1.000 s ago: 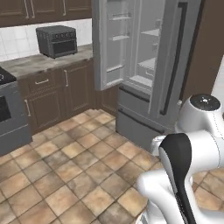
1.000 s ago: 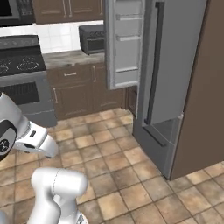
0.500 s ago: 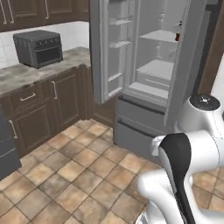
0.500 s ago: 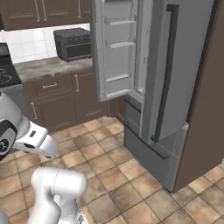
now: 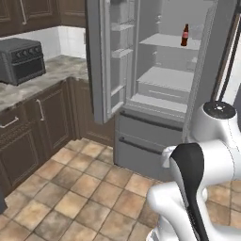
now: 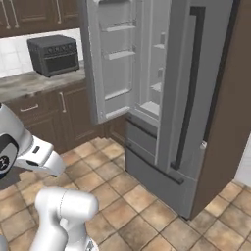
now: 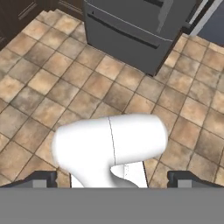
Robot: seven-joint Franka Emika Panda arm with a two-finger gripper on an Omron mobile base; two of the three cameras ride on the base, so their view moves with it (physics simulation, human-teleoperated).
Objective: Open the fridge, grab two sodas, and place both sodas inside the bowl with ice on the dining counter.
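Observation:
The tall grey fridge (image 5: 162, 82) stands ahead with its left door (image 5: 100, 61) swung open and its right door (image 6: 179, 73) also open, with a long dark handle (image 6: 188, 83). One soda, a small dark cola bottle (image 5: 184, 36) with a red label, stands upright on an upper shelf. In the hand view the fridge's lower drawers (image 7: 127, 24) sit at the top over tiled floor. My gripper (image 7: 112, 179) points down at the floor, open, its fingertips (image 7: 41, 178) far apart with nothing between them. The bowl, the ice and the dining counter are out of view.
A dark toaster oven (image 5: 21, 59) sits on a stone counter (image 5: 42, 80) over brown cabinets (image 5: 33, 127) to the left of the fridge. Brown tiled floor (image 5: 84, 188) stretches between me and the fridge. My own arm (image 5: 197, 183) fills the lower right of the left base view.
The base has driven closer and turned, so the whole scene shifted: the fridge now looms larger and more central, the toaster oven slid left, the stove left the picture, and the cola bottle stands out clearly.

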